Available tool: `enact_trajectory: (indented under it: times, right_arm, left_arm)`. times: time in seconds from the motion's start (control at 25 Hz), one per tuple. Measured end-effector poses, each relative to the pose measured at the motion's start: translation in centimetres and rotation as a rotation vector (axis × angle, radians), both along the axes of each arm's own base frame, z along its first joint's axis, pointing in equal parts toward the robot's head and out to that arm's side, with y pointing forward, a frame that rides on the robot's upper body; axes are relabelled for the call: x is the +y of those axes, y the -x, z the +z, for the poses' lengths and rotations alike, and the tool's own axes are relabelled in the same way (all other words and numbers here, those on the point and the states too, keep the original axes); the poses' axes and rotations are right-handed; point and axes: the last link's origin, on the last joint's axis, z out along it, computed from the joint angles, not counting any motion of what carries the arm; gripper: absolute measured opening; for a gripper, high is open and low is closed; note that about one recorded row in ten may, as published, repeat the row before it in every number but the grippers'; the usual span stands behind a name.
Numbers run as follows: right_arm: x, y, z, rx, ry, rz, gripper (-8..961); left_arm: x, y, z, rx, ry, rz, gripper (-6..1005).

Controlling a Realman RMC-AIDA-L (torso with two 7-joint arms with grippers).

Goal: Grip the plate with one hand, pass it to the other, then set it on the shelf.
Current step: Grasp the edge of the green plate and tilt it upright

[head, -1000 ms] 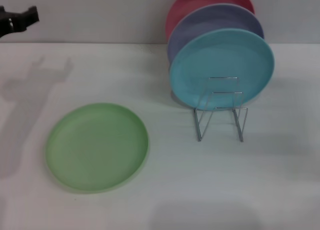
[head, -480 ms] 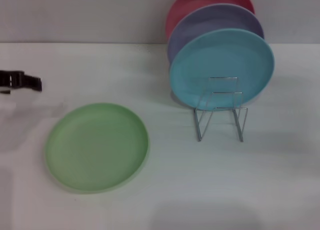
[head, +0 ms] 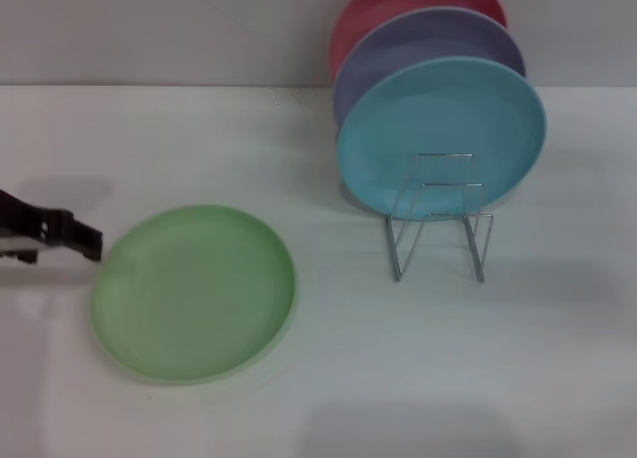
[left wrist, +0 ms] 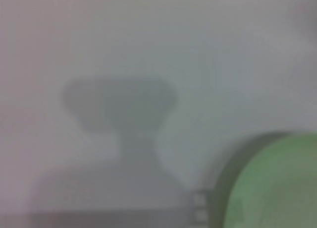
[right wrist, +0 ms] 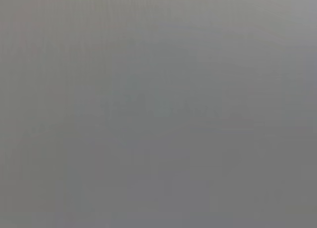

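Bare white lab table [head: 328, 378]

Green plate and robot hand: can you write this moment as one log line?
left gripper: low at green plate left rim | plate: flat on table, not lifted | shelf: front slot free | right gripper: out of view

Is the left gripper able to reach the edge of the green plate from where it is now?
Probably yes. The left gripper sits low at the green plate's left rim, and nothing on the table lies between them. The wire rack stands well off to the right.
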Motion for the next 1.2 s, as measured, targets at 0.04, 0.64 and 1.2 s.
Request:
enact_trajectory:
  times: [0.04, 0.64, 1.2]
  right_arm:
    - [0.0, -0.1, 0.1, 0.0, -0.003, -0.002, 727]
    - [-0.4, -0.6, 0.7, -0.004, -0.018, -0.016, 726]
    - [-0.6, -0.6, 0.7, -0.007, -0.022, -0.014, 726]
  left_arm:
    - [0.0, 0.0, -0.5, 0.007, 0.023, 0.01, 783]
    - [0.6, 0.3, -4.0, 0.042, 0.114, 0.047, 782]
    - [1.0, 1.2, -4.6, 0.044, 0.11, 0.053, 761]
